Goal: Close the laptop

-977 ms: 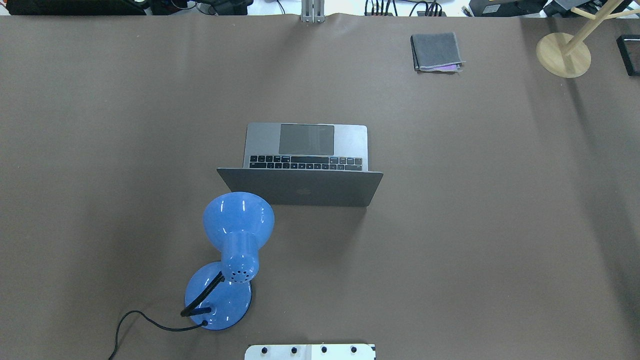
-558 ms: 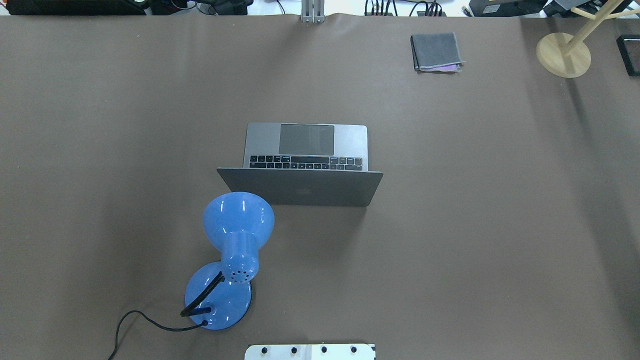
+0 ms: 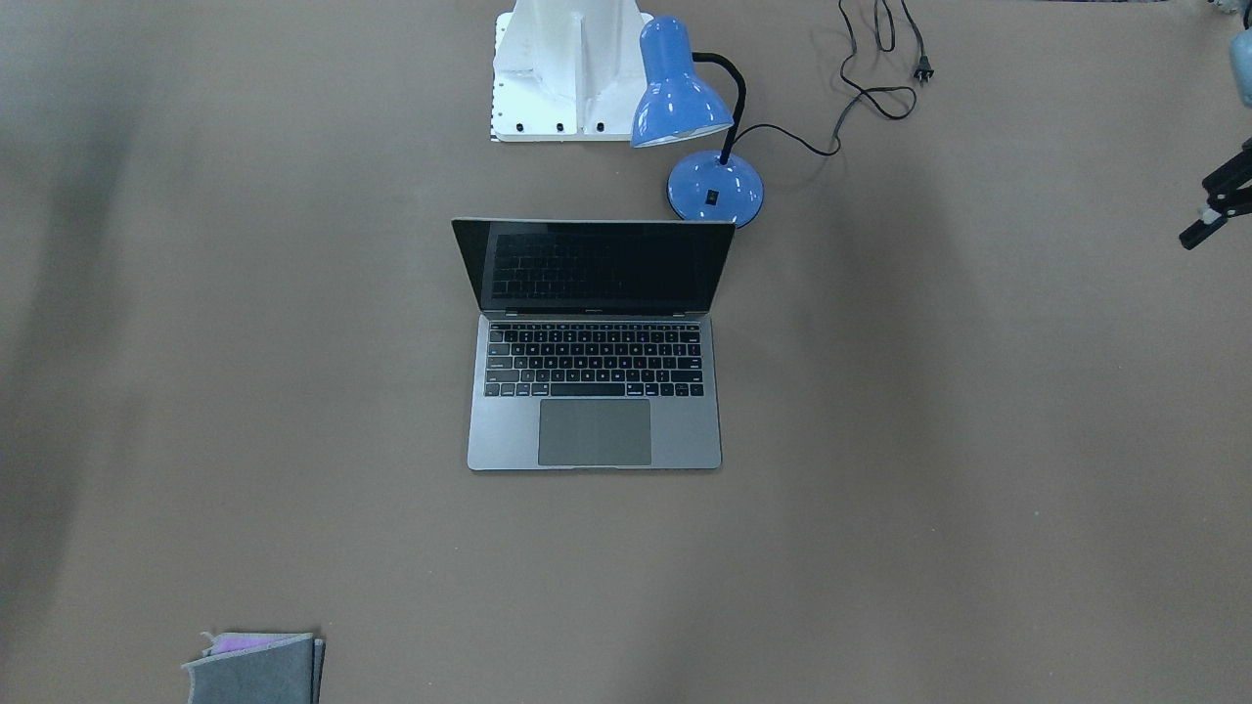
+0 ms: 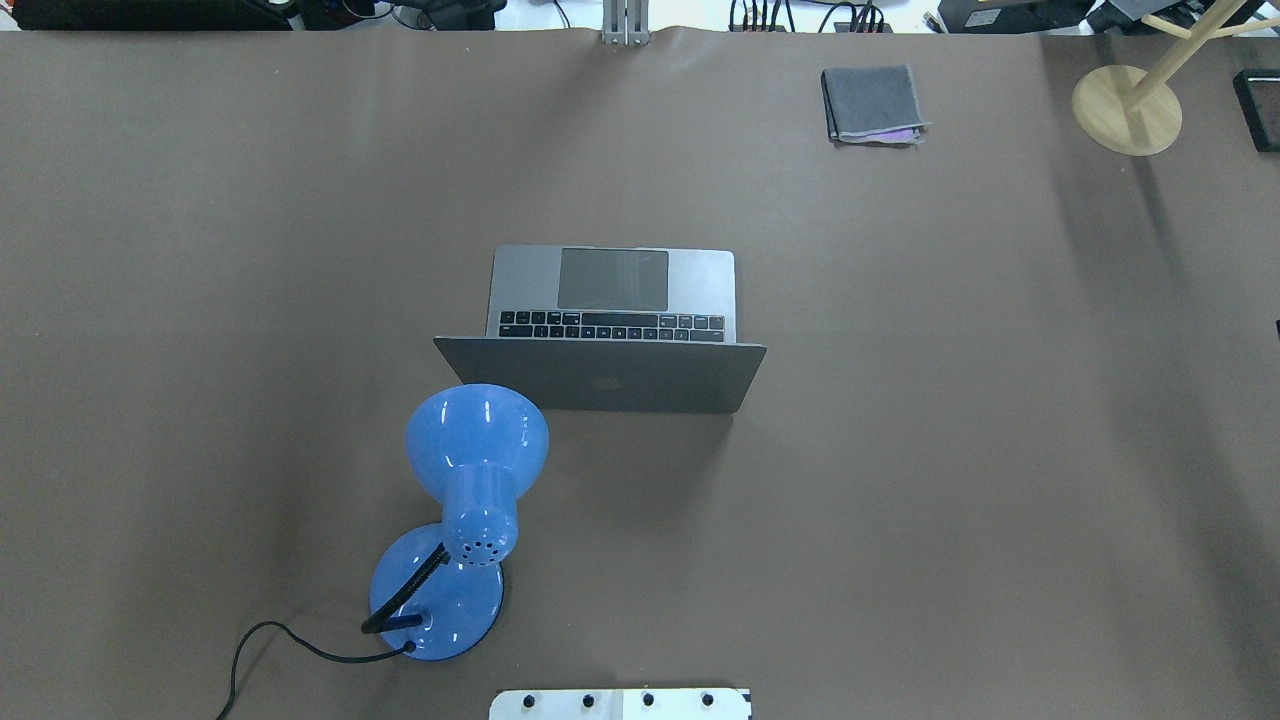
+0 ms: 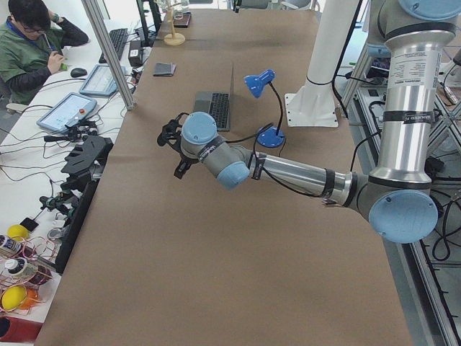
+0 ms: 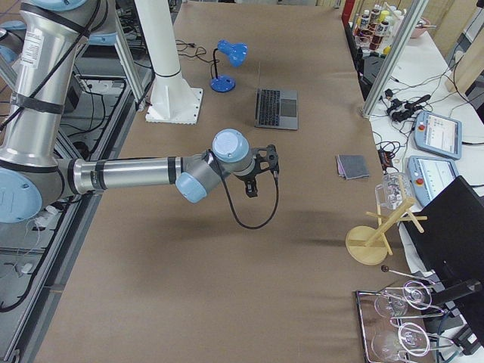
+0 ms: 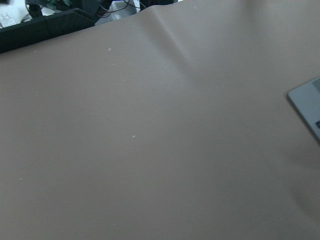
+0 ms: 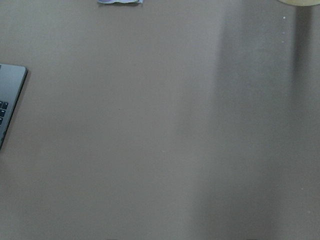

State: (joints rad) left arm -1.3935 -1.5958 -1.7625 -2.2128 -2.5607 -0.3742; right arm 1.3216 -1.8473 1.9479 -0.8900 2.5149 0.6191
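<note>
Laptop (image 4: 612,290) open at mid-table, its lid raised near upright with the back toward the robot's base and the keyboard facing the operators' side. As I read it, nothing of the closing is done yet and the whole fold-down of the lid remains. My left gripper (image 5: 171,137) hangs above bare table well off one side of the laptop, and my right gripper (image 6: 265,160) likewise off the other. Each shows only in a side view, but both are spread open. A blue desk lamp (image 4: 477,432) crowds the lid's corner on the left arm's side, its shade near the lid's top edge, so I judge a reach from the right arm's side to be the freer one. The lid would swing down away from the lamp. Beyond the trackpad the table (image 4: 300,200) runs open, with a folded grey cloth (image 4: 873,103) and a wooden stand (image 4: 1127,110) well apart at the far right.
</note>
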